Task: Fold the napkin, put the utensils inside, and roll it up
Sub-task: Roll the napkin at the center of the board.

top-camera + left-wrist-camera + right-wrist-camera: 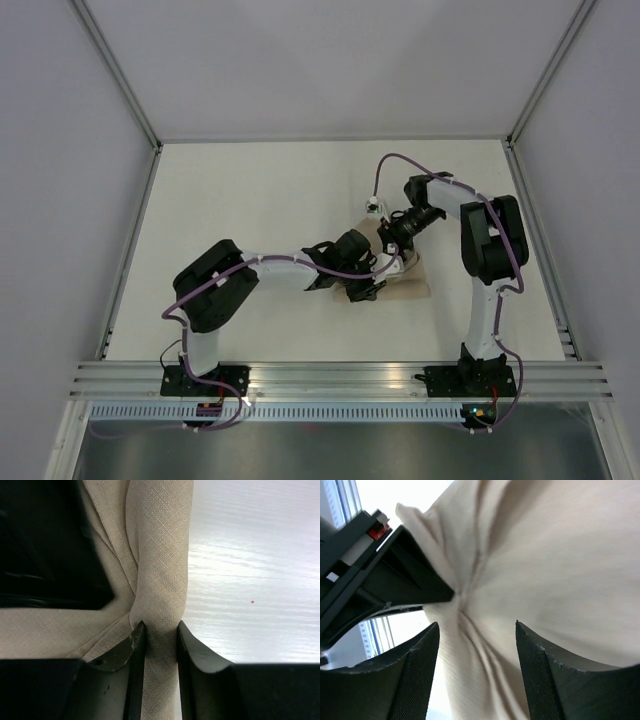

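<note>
The tan napkin [408, 281] lies bunched on the table between both arms. My left gripper [366, 288] is at its front edge. In the left wrist view the left gripper [160, 636] is shut on a rolled fold of the napkin [157, 555], and the cloth fills the gap between the fingers. My right gripper [396, 246] is above the napkin's far side. In the right wrist view the right gripper [477, 630] is open, with creased napkin [545, 555] spanning the wide gap and beyond. No utensils are in view.
The white table [260, 200] is walled by white panels [128, 245] on the left, right and back. The left gripper's black body [385, 575] shows close by in the right wrist view. A dark shape [45, 545] lies over the napkin in the left wrist view.
</note>
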Controlling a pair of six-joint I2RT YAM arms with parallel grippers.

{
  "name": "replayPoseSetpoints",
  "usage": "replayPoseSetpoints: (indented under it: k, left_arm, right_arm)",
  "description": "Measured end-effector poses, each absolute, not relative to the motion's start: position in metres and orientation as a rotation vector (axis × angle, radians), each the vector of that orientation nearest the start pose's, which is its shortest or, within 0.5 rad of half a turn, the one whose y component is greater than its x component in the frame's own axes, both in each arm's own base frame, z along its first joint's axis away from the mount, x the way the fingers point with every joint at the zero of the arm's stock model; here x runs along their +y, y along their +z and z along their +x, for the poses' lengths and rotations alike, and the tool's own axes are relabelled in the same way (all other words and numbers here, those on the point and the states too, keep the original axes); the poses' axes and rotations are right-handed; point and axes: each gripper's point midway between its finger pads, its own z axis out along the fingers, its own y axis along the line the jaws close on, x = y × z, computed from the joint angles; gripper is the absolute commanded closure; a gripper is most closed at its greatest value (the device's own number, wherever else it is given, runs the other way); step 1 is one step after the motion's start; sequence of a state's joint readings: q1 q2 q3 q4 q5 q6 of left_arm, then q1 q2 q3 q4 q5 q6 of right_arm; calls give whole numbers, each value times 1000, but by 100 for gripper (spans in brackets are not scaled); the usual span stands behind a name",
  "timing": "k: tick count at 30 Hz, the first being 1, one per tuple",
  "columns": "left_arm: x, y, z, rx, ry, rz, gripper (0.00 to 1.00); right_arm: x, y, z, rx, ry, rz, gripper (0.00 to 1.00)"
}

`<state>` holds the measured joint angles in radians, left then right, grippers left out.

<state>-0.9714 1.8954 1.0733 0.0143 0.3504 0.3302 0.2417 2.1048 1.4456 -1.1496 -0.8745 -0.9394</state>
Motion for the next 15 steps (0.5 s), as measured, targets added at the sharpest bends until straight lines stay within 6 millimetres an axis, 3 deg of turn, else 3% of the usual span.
replayPoseSetpoints:
  k: [8, 11, 15]
  left_arm:
    - [-408, 21, 204, 1928, -977, 1628, 98]
    - [-408, 20, 205, 1998, -1062, 1615, 98]
    - [-408, 20, 206, 2092, -1184, 1588, 98]
  right_arm:
    - [141, 79, 333, 2276, 1182, -1217, 32]
    - [119, 101, 339, 2221, 1129, -1144, 32]
    - [95, 125, 320, 2152, 1003, -1081, 30]
